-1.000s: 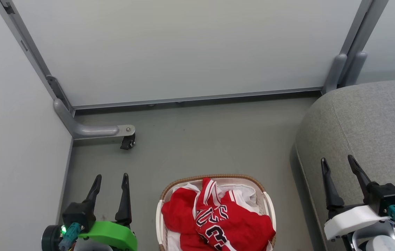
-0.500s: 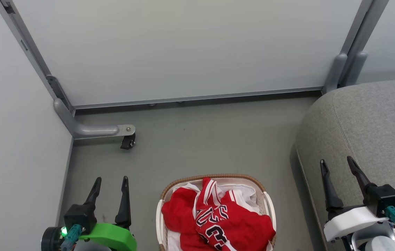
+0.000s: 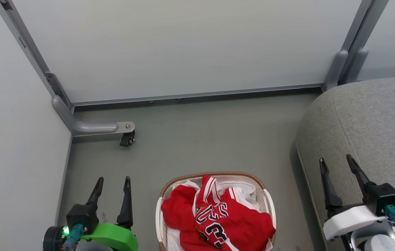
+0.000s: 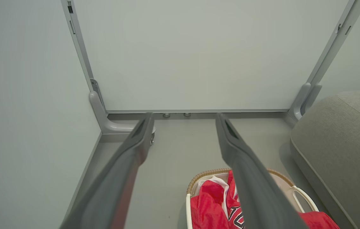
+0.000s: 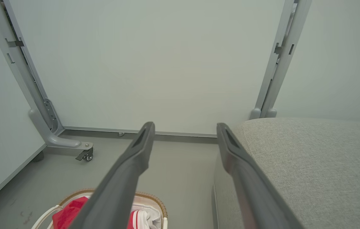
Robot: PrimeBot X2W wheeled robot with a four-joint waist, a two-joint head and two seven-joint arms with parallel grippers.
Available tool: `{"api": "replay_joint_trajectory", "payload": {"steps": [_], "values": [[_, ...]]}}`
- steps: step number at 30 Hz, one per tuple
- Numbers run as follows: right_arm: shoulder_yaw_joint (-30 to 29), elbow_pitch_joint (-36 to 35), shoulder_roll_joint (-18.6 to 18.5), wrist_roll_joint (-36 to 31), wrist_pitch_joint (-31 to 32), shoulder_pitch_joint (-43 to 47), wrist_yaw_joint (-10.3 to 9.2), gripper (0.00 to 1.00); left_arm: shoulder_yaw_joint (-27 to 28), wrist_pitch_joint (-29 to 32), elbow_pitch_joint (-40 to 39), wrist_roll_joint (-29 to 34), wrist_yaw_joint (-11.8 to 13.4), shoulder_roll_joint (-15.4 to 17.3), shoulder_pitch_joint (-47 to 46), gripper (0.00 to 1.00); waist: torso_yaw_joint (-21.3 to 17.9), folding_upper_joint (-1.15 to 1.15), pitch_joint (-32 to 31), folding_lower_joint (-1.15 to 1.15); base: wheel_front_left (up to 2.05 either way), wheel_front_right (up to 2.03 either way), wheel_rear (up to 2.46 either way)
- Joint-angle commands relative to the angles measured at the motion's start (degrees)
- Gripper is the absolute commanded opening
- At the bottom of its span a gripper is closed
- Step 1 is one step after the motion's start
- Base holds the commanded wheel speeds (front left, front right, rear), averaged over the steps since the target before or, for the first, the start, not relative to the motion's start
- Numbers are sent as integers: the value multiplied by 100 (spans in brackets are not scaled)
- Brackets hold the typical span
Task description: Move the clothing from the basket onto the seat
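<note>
Here's the basket (image 3: 215, 173), down on the grey floor (image 3: 201, 139), and the clothing (image 3: 225, 223) is heaped inside it. Red jerseys lie crumpled together, a 23 and black-and-white lettering face up, and a white-striped edge pokes toward the basket's far rim. A bit of white liner (image 3: 248, 191) peeks out at the far right of the basket's inside.

The left gripper (image 3: 113, 178) hovers to the left of the basket, clear of its rim. Its two dark fingers are spread wide with nothing between them, tips pointing away over bare floor. The right gripper (image 3: 335, 158) is well to the right of the basket, fingers parted just as wide and holding nothing. It sits over the edge of the seat (image 3: 375, 118), though I can't tell whether it touches the fabric.

The seat, grey and rounded, stands to the basket's right with a strip of floor between them. Beyond the basket rises a pale partition panel (image 3: 183, 52). Beyond and to the basket's left, a black caster (image 3: 127, 139) sits under a grey foot.
</note>
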Motion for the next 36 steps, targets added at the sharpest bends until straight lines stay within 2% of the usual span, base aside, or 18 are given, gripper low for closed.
{"api": "replay_joint_trajectory", "payload": {"steps": [1, 9, 15, 22, 25, 36], "values": [[17, -41, -33, -35, -27, -44, -2, 100, -19, -4, -16, 27, -35, 38, -55, 100, -23, 0, 65, 0, 0, 0, 0], [68, -244, -33, -90, -25, -448, -2, 100, -236, -4, 64, 15, -103, 34, -720, 100, -156, 0, 768, 0, 0, 0, 0], [19, -478, -31, -66, -21, -1017, -2, 100, -555, -1, 341, -16, -160, 34, -1575, 100, -331, 0, 1754, 0, 0, 0, 0], [48, -749, -28, 121, -20, -1830, -3, 100, -1167, -1, 1278, 260, -191, 90, -2780, 100, -677, 0, 3008, 0, 0, 0, 0], [98, -841, -26, 242, -20, -2065, -3, 100, -1517, -1, 1666, 171, -188, 125, -3189, 100, -842, 0, 3410, 0, 0, 0, 0], [274, -917, -26, 604, -20, -2298, -3, 100, -2571, -1, 3156, -111, -190, 234, -3853, 100, -1384, 0, 4237, 0, 0, 0, 0]]}}
